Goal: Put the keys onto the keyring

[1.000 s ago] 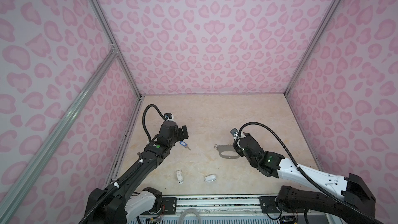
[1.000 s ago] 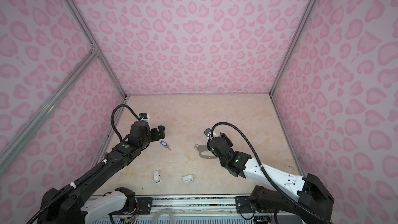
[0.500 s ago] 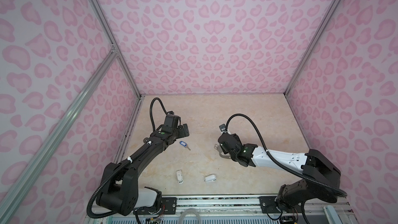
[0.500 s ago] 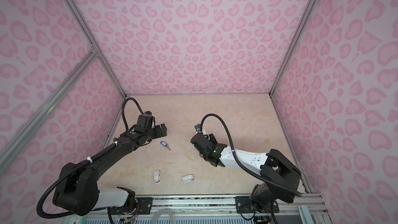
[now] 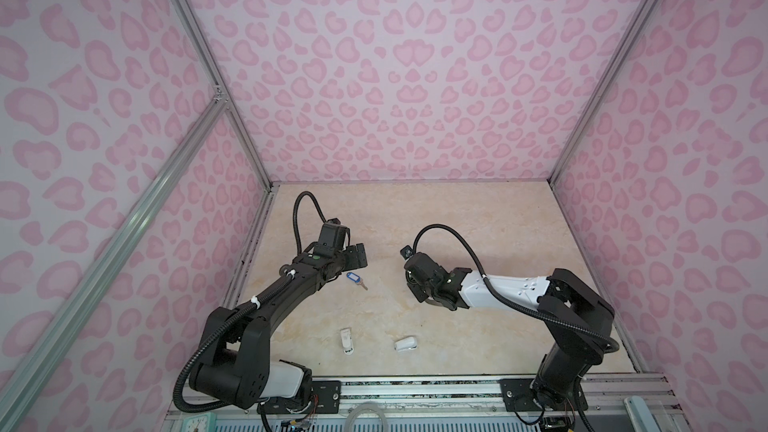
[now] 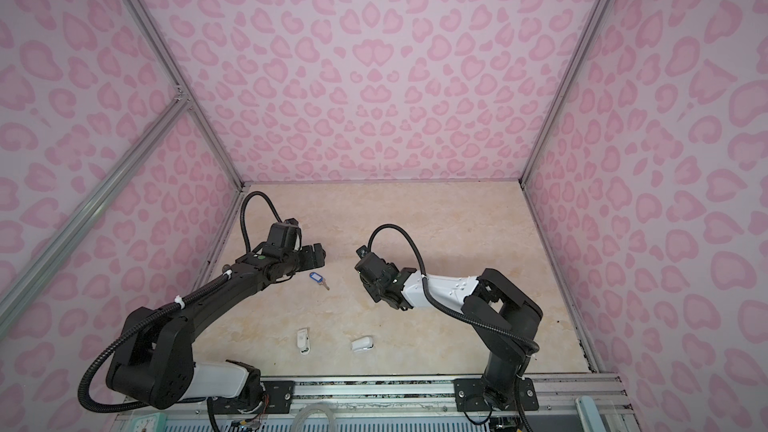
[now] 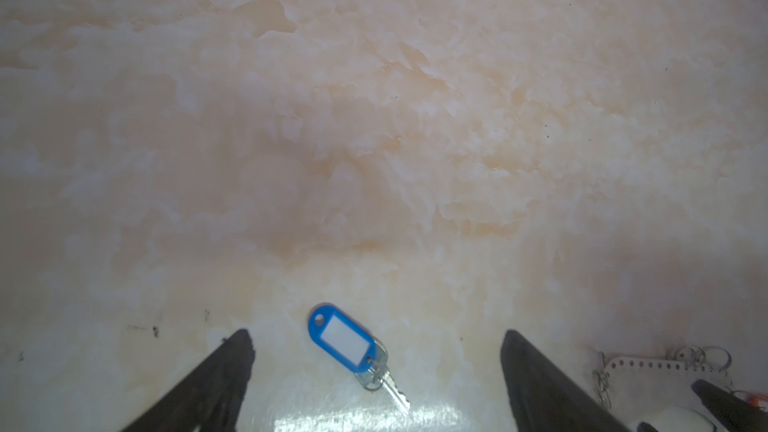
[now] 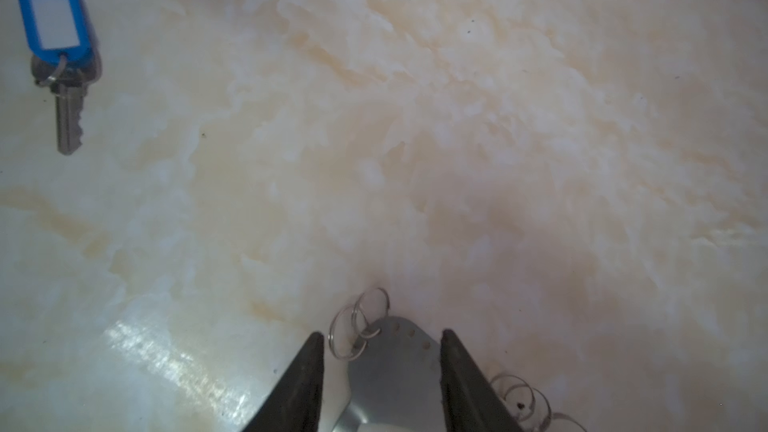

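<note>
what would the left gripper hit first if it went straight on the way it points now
The left gripper would probably meet bare table just past the blue-tagged key, which lies between its open jaws but seems below their line; depth is unclear.

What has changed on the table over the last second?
The right hand slid left, from beside the keyring to over it, jaws now astride it; grip unclear. The left hand, open, hardly shifted, though its elbow lifted. The blue key and two white pieces stayed put.
</note>
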Robot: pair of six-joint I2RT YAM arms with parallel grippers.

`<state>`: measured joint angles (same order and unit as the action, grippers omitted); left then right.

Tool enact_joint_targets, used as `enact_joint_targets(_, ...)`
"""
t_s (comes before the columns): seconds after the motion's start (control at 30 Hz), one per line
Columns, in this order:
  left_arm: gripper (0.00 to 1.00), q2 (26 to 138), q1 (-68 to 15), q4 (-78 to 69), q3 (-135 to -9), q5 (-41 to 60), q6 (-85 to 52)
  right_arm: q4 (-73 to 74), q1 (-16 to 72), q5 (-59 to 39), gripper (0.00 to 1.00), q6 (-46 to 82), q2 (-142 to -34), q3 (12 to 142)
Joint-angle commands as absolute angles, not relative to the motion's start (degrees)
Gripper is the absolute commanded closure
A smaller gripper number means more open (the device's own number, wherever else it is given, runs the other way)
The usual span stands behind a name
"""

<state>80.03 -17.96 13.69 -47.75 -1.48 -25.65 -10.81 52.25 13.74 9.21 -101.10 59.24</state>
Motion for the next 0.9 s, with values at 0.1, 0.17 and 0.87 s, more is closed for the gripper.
enact_joint_targets(0.1, 0.06, 80.9, -17.9, 9.5, -47.5, 1.3, -25.9, -16.9, 49.4, 8.9, 0.58, 9.1, -105.0, 64.1)
enact_joint_targets(0.17, 0.07, 81.2, -17.9, 8.7, -47.5, 2.0, -26.1, -17.5, 49.1, 8.8, 0.56, 9.1, -105.6, 65.3)
enact_joint_targets(0.87, 0.07, 83.5, -17.9, 8.2, -48.1, 3.2, -26.0, -25.7, 49.5, 16.7, 0.51, 13.0, -112.0, 71.6)
